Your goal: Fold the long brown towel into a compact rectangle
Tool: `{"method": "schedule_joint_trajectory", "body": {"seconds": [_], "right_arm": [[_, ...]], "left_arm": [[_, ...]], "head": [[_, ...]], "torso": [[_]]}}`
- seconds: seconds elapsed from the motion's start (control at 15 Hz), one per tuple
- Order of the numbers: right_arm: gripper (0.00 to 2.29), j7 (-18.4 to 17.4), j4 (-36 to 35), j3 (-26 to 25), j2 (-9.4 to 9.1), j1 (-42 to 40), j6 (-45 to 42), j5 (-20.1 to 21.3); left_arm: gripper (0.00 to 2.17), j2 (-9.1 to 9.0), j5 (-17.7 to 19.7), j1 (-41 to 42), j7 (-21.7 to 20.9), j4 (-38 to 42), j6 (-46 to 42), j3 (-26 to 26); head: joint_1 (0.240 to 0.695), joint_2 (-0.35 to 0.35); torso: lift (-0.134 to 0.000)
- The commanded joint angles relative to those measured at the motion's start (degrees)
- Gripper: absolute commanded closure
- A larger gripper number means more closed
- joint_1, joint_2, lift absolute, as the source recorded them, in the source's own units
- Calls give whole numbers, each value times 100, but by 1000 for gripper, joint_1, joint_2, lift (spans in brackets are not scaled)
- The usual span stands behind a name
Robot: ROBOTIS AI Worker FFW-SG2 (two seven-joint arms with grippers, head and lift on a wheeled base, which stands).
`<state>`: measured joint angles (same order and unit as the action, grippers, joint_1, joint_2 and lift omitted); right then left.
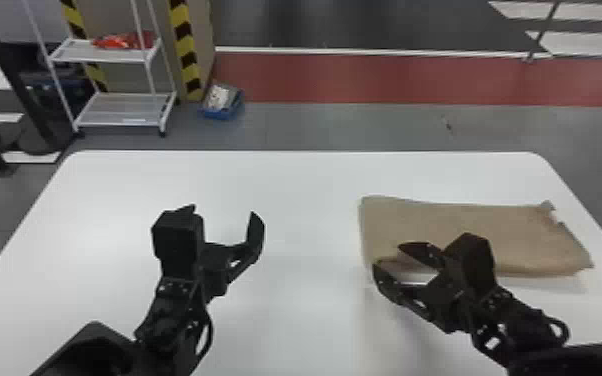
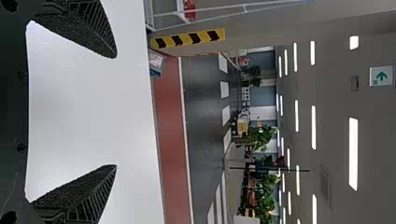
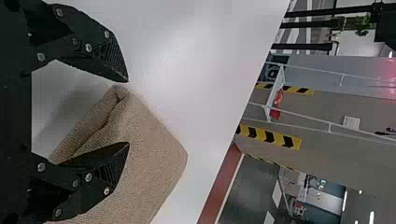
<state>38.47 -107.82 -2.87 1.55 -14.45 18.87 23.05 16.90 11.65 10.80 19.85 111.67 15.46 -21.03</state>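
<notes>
Towel: the brown towel [image 1: 530, 240] lies flat on the robot's R side of the white worktop [image 1: 290, 185]. It's a wide shape w/ a bumpy R end, so prob. part folded, not small & neat.
R gripper: the R gripper [image 1: 389, 256] is at the towel's near L corner. Its fingers are apart, w/ one over the cloth & one just off the edge. Prob. there b/c that corner is a good bit to pinch; no cloth is clamped.
L gripper: the L gripper [image 1: 222, 211] is over bare worktop, well apart from the towel, fingers wide apart w/ nothing in them. Maybe it's there to help w/ the next fold.
Corner: the layers look loose there, so a pinch might get just the top one. Best to get all of them, I'd say.
In the way: the R arm [image 1: 530, 325] & its gripper hide a bit of the towel's near edge from the head cam.
Cart: a white cart [image 1: 125, 107] w/ a red thing [image 1: 127, 41] is past the worktop, by a striped post [image 1: 183, 50]. A blue box [image 1: 221, 114] is on the floor [image 1: 315, 125]. None block the fold.
</notes>
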Motion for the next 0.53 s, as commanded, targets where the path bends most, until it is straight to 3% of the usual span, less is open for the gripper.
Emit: {"method": "schedule_joint_trajectory", "body": {"seconds": [0.0,0.27,0.47], "right_arm": [[650,3,50,-12,3,56,113,68],[1264,126,50,-30,-6,188,553,33],[1480,144,50,-117,-6,197,430,-195]], "left_arm": [[36,-20,4,-25,-7,-5,-2,-24],[36,-12,4,-25,-7,4,-2,-15],[36,-12,4,-43,-7,-14,-2,3]], "head": [[695,-34],[695,-46],[695,-49]], "torso": [[-125],[-125],[-125]]}}
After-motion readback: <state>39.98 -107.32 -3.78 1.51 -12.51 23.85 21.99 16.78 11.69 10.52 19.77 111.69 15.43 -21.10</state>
